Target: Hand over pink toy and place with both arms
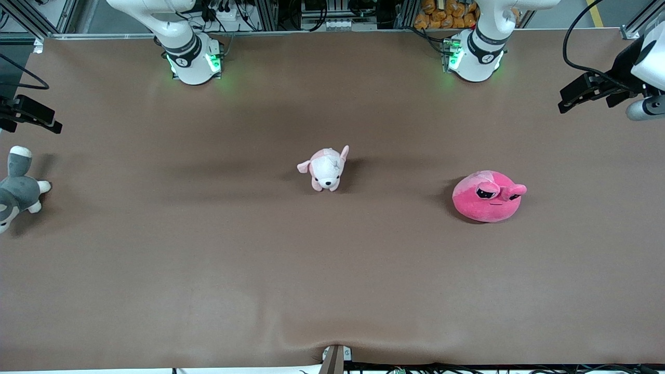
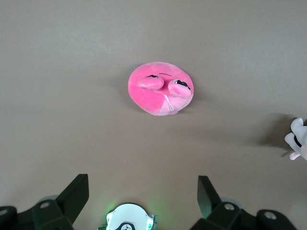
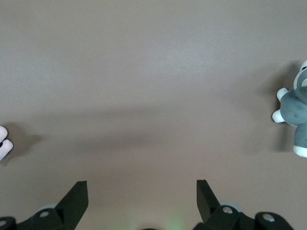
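Nearest the front camera, the pink toy [image 1: 488, 196] is lying on the brown table [image 1: 208, 270], toward the left arm's end, about midway between the base edge and the front edge, its sleepy dark eyes facing the front edge. No writing can be read on it; a small white tag is showing on it in the left wrist view, too small to read.

Both sets of jaws are standing wide apart and holding nothing. The left gripper [image 2: 143, 191] is hanging high over the table near the left arm's end edge, with the pink toy [image 2: 160, 89] well clear of its fingers [image 2: 207, 194]. The right gripper [image 3: 142, 194] is hovering over bare table near the right arm's end edge, its fingers [image 3: 76, 197] empty.

A pale pink-and-white puppy plush [image 1: 327, 168] is sitting near the middle of the table, slightly farther from the front camera than the pink toy. A grey-and-white plush animal [image 1: 16, 188] is lying at the right arm's end edge.

Both arm bases [image 1: 193, 59] are glowing green along the base edge.
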Controlling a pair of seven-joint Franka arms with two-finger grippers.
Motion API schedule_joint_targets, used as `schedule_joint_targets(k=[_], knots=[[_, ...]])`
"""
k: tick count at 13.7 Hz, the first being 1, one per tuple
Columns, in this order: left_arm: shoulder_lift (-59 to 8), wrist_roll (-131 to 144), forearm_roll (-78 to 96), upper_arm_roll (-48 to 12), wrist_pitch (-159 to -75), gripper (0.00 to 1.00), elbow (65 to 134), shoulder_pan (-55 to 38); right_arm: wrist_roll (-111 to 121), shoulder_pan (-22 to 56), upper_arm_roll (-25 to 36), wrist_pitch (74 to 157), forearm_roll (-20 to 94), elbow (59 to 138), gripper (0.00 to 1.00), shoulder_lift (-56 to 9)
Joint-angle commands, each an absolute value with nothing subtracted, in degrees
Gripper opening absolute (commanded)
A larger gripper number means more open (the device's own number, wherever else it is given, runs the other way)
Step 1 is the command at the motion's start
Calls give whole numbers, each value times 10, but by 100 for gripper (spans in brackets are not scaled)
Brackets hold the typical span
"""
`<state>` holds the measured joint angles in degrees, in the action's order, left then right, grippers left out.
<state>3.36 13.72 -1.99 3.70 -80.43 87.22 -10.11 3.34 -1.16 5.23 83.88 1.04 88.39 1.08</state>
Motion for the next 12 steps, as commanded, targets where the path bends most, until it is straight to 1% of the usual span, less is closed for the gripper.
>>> schedule_joint_targets(k=[1,8,10,12], knots=[[33,159,-18,34,-798,100,875,-98,37,-24,45,838,4,876,100,9],[36,168,-13,34,-800,100,901,-97,37,-21,45,841,4,875,100,2],[43,176,-10,34,-801,100,929,-93,38,-22,45,839,4,875,100,2],[47,206,-10,33,-802,100,936,-98,39,-18,44,835,3,875,100,2]])
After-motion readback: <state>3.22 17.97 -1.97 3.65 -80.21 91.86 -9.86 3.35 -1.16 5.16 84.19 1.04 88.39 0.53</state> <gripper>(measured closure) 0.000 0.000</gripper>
